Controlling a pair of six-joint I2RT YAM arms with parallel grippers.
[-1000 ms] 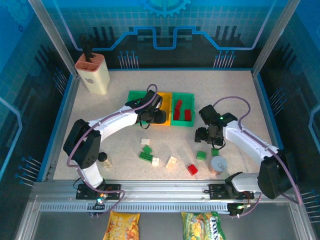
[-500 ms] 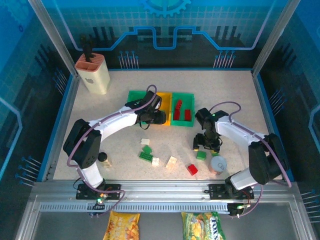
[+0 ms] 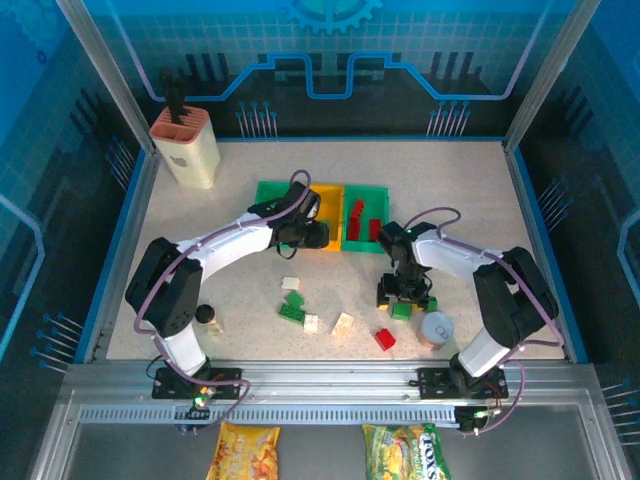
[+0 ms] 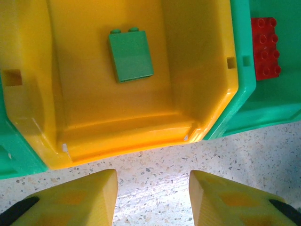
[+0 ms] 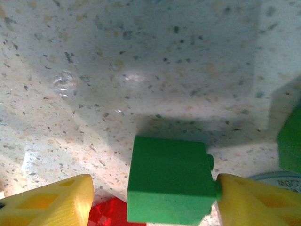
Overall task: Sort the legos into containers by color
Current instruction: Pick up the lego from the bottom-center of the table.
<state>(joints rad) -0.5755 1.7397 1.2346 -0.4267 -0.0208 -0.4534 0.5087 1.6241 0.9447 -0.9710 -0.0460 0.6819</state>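
Plainly the right gripper (image 3: 403, 297) is not yet clamped: its jaws stand apart around a loose green brick (image 5: 167, 176) on the table, near of the bins, with one finger (image 5: 254, 202) touching the brick's studded side and the other finger (image 5: 51, 202) clear of it. If they close like this, the touching pad will likely shove or twist the brick before the far pad meets it, and the studs give an uneven seat, so it could pop out. A red brick (image 5: 106, 212) lies just beside it and could get nudged or pinched along; the grey can (image 3: 437, 328) stands close on the right. The left gripper (image 4: 153, 193) hangs released and empty at the near edge of the yellow bin (image 4: 117, 136), which holds one green brick (image 4: 130, 55); a red one (image 4: 265, 47) sits in the right green bin (image 4: 244, 108). Both grippers' fingers are cut off by the wrist frames, a green shape (image 5: 291, 141) at the picture's edge cannot be identified, and the left arm covers much of the left bin from above.
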